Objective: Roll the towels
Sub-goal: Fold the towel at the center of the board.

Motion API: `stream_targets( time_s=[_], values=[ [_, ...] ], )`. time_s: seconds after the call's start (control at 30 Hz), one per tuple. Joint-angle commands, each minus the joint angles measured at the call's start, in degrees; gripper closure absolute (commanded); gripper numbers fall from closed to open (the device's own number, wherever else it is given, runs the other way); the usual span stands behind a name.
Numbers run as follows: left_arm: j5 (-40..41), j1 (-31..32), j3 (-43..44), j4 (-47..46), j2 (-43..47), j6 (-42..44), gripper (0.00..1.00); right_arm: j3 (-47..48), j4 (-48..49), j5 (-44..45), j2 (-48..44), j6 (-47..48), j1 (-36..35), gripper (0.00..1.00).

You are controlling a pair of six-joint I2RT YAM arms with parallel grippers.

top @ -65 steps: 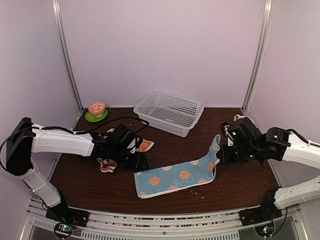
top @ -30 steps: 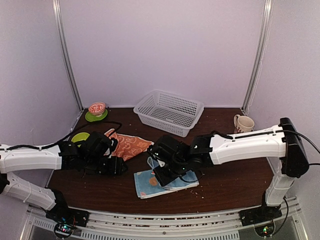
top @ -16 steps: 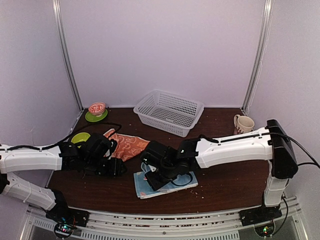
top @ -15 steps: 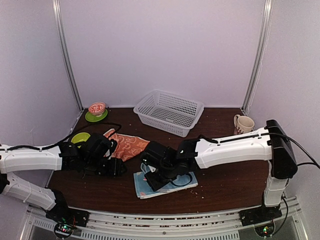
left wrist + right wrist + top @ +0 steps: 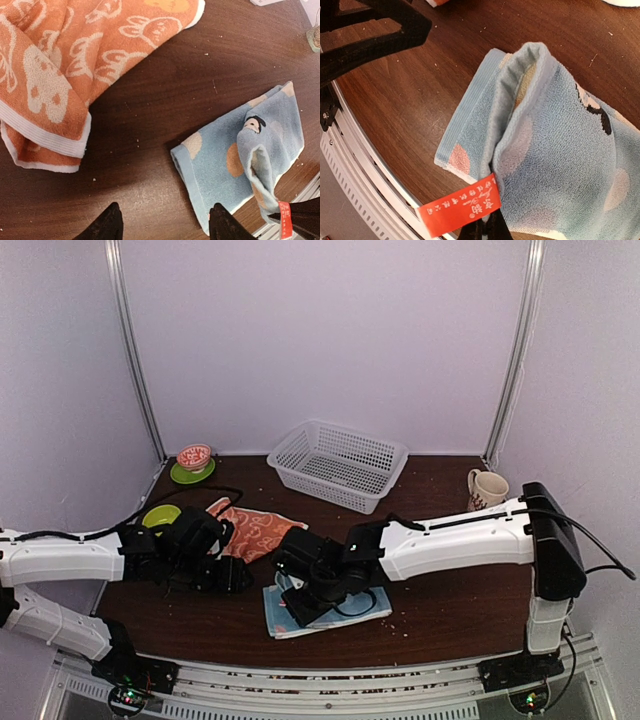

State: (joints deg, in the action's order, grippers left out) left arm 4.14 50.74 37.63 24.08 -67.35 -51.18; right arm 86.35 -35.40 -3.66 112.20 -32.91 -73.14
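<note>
Table (image 5: 460,600): blue towel (image 5: 220,165) folded, long axis left-right; right gripper (image 5: 487,227) pinching it; left gripper (image 5: 165,214) spread.

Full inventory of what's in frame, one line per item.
White plastic mesh basket: 1, white, back centre.
Cream ceramic mug: 1, cream, back right.
Small patterned bowl: 1, red-white, back left on saucer.
Green saucer: 1, green, under bowl.
Green dish: 1, green, left, beside left arm.
Orange-red patterned cloth towel: 1, orange-white, left of centre, crumpled.
Light blue cloth towel with peach patches: 1, blue, front centre, folded.
Dark wooden table: 1, brown.
Left tool: 1, black, open, over bare table.
Right tool: 1, black, shut on blue towel.
</note>
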Motion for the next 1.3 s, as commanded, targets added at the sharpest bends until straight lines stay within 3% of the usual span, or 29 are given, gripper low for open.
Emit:
stream_targets(
  time_s=[0.0,0.23,0.37,0.47,0.53,0.7,0.8,0.93,1.1,1.27],
  values=[
    [0.6,0.3,-0.9,-0.9,-0.1,-0.6,0.39,2.1,-0.5,-0.8,1.3,0.2,-0.6,1.0],
    [0.4,0.3,-1.1,-1.1,-0.3,-0.4,0.39,4.7,-1.4,-3.7,3.9,1.6,-0.9,0.98],
    [0.3,0.3,-1.1,-1.4,-0.5,-0.4,0.39,5.8,-0.4,-6.9,3.8,2.8,-1.4,0.56],
    [0.2,0.3,-0.8,-1.3,-0.6,-0.4,0.39,5.9,0.2,-7.1,1.8,3.0,-1.3,0.39],
    [0.1,0.3,-0.6,-1.1,-0.5,-0.4,0.39,5.2,-0.1,-6.0,-0.5,2.8,-0.7,0.33],
    [-1.2,0.3,1.1,-1.2,-0.4,1.8,0.39,-7.5,3.8,-1.1,-12.9,-1.4,4.6,0.35],
    [-7.4,0.4,4.5,-4.5,-3.0,4.9,0.42,-20.1,7.5,2.1,-21.5,-5.4,10.7,0.41],
    [-16.9,2.7,13.1,-6.7,-12.5,9.2,0.45,-33.9,13.9,0.1,-29.2,-8.0,18.1,0.47],
    [-20.9,4.5,16.7,-6.2,-21.1,8.2,0.55,-35.5,18.1,-3.1,-29.5,-9.2,18.1,0.48],
    [-18.8,4.5,15.0,-4.5,-21.3,5.0,0.52,-34.1,22.0,-5.6,-26.1,-9.8,16.9,0.48]
  ],
)
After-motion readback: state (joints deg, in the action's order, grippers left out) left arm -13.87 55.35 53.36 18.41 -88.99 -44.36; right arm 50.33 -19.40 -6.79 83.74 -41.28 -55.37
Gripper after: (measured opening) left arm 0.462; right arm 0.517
